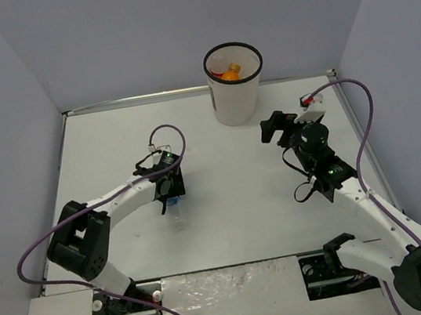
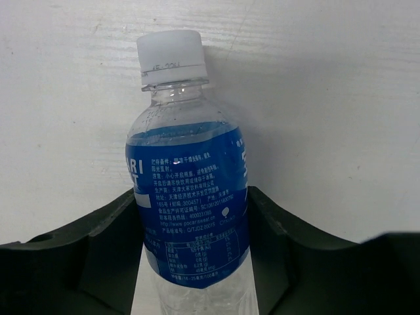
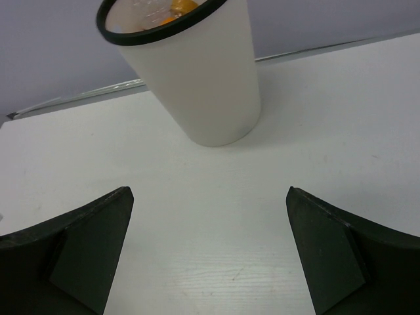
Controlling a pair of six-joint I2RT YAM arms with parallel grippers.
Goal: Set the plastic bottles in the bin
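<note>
A clear plastic bottle with a blue label (image 2: 187, 177) and a white cap lies on the white table. My left gripper (image 2: 195, 200) is shut on its labelled middle, one black finger against each side. From above, the same bottle (image 1: 176, 212) pokes out below the left gripper (image 1: 169, 189). The white bin (image 1: 236, 94) with a black rim stands at the back, with an orange bottle (image 1: 231, 71) inside it. My right gripper (image 1: 276, 127) is open, holds nothing and faces the bin (image 3: 203, 85) from a short way off. Other bottles are hidden.
Grey walls close off the table (image 1: 233, 202) at the back and both sides. A purple cable loops over each arm. The right gripper (image 3: 207, 197) has bare tabletop between its fingers and the bin.
</note>
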